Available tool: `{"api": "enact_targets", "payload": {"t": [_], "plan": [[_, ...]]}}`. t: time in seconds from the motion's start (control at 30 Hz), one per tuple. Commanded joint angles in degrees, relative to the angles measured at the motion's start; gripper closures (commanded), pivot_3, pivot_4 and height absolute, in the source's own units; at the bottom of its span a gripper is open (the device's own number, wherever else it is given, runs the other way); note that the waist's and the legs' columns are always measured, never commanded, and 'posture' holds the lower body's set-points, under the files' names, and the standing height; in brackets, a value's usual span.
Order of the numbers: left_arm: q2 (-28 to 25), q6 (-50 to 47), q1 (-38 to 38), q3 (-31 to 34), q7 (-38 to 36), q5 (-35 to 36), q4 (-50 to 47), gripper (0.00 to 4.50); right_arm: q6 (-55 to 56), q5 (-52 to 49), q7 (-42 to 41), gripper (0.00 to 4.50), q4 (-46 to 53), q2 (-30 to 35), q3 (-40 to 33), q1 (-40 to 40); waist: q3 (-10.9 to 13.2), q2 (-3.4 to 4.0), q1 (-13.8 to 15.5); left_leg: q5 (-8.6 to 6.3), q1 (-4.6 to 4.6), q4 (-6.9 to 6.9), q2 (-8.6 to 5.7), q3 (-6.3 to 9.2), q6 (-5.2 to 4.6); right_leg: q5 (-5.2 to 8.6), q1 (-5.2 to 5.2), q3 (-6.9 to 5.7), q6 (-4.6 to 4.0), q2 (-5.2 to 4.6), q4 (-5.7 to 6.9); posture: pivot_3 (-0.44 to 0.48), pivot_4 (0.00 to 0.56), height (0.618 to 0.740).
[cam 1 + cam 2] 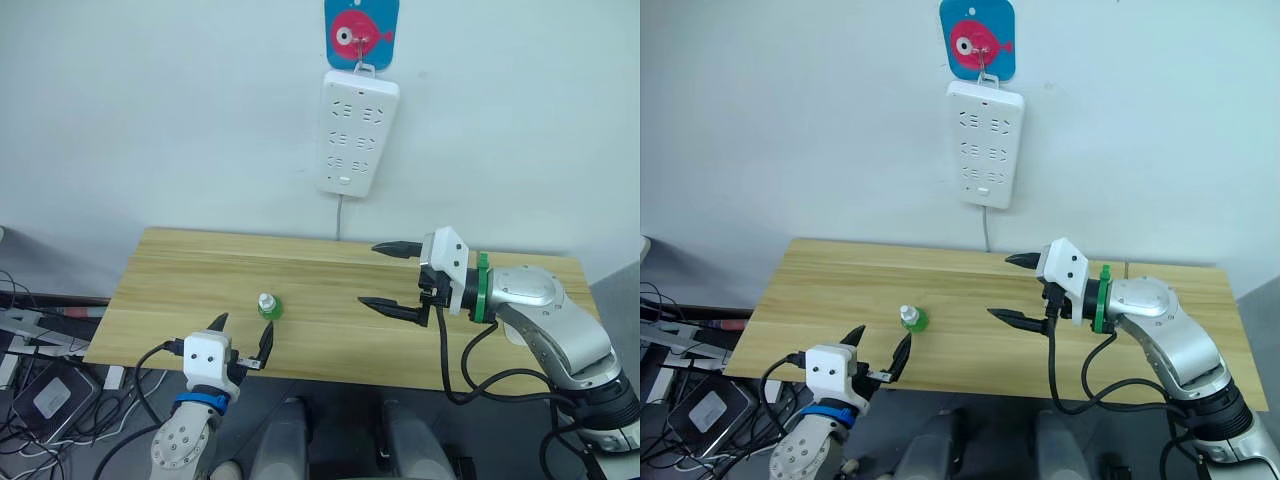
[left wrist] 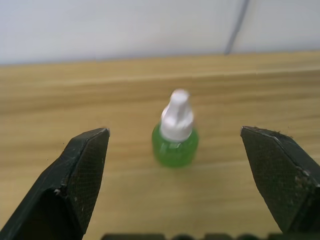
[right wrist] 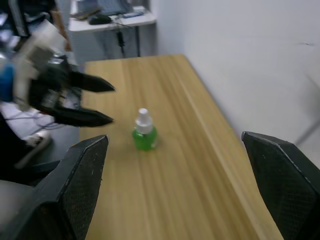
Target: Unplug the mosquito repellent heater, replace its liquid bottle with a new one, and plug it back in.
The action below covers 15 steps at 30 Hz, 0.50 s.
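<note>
A small green liquid bottle [image 1: 268, 306] with a white cap stands upright on the wooden table [image 1: 180, 270], left of centre. My left gripper [image 1: 244, 322] hovers open at the table's front edge, just short of the bottle [image 2: 175, 135], which sits between its fingers' lines but further out. Over the table's right half, my right gripper [image 1: 368, 274] is open and empty, pointing left toward the bottle [image 3: 144, 132] from some distance. The mosquito repellent heater seems to be the white thing partly hidden under my right arm.
A long white power strip [image 1: 357, 132] hangs on the wall above the table's back edge, under a blue fish hook, with its cable running down behind the table. Cables and devices [image 1: 40, 380] lie on the floor at the left.
</note>
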<state>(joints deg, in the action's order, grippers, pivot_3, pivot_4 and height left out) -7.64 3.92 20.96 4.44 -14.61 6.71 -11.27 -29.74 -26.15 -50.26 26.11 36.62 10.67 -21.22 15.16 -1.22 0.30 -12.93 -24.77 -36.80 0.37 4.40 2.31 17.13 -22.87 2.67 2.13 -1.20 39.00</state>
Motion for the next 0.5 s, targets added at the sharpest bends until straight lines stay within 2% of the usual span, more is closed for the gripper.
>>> {"api": "enact_targets", "payload": {"t": [0.03,0.5], "plan": [[0.6,6.6,-1.6,0.1,0.1,-0.8,6.4,0.00,-3.8,-3.6,-0.6,0.05,4.5,1.0,-1.9,-0.6,0.1,-0.01,0.2,0.00,0.00,-0.02,0.00,0.01,0.00,0.00,0.01,0.00,0.00,-0.03,0.01,0.163,0.307,0.740],[-0.3,22.4,-20.4,0.0,-1.4,-2.3,37.3,0.00,-18.4,-14.8,3.0,0.05,10.8,1.5,-5.5,-6.4,0.3,-0.03,0.8,0.01,0.08,-0.09,0.05,0.24,0.00,0.00,0.24,-0.30,-0.01,0.09,0.03,0.114,0.327,0.740]]}}
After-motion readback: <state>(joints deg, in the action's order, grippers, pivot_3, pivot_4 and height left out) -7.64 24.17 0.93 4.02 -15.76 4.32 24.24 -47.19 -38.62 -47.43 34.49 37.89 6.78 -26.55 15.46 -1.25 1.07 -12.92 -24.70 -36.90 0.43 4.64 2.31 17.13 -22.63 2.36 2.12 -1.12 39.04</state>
